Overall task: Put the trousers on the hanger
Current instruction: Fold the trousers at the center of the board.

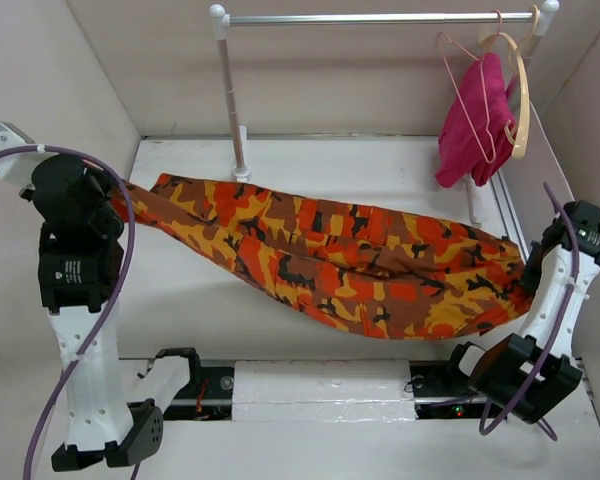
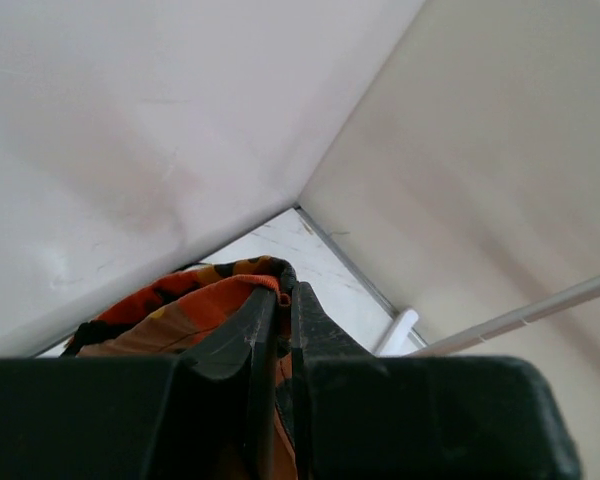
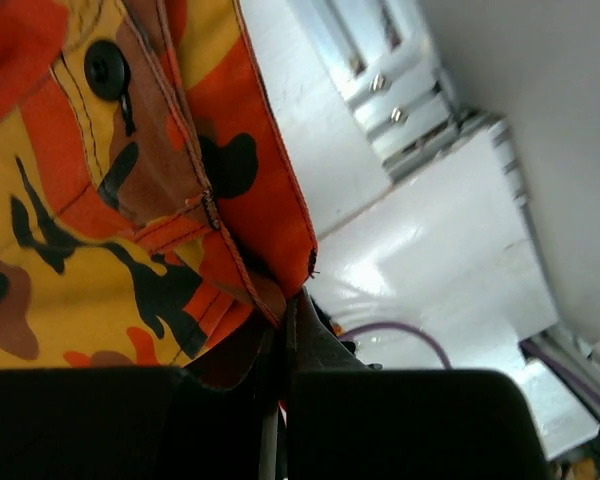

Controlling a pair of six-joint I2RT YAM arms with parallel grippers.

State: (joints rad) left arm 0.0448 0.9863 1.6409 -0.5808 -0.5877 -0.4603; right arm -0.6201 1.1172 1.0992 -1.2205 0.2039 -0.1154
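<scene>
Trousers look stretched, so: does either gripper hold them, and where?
Both: left gripper pinches the trousers at the left end, right gripper at the buttoned end.

Trousers (image 1: 330,255) are showing orange-red-yellow camo with black-brown blotches; hanger (image 1: 446,42) reading pink, cloth (image 1: 470,120) magenta, desk (image 1: 380,160) white, cable (image 3: 400,328) purple, left tool (image 2: 280,320) and right tool (image 3: 285,335) black.

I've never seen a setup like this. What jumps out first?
The bright orange-and-red camouflage trousers stand out, stretched across the white table from left to right. Each end is pinched in a shut gripper: the left gripper at the far left, the right gripper at the right edge. On the rail at the back right hang a thin pink wire hanger, a magenta cloth and a pale wooden hanger.
</scene>
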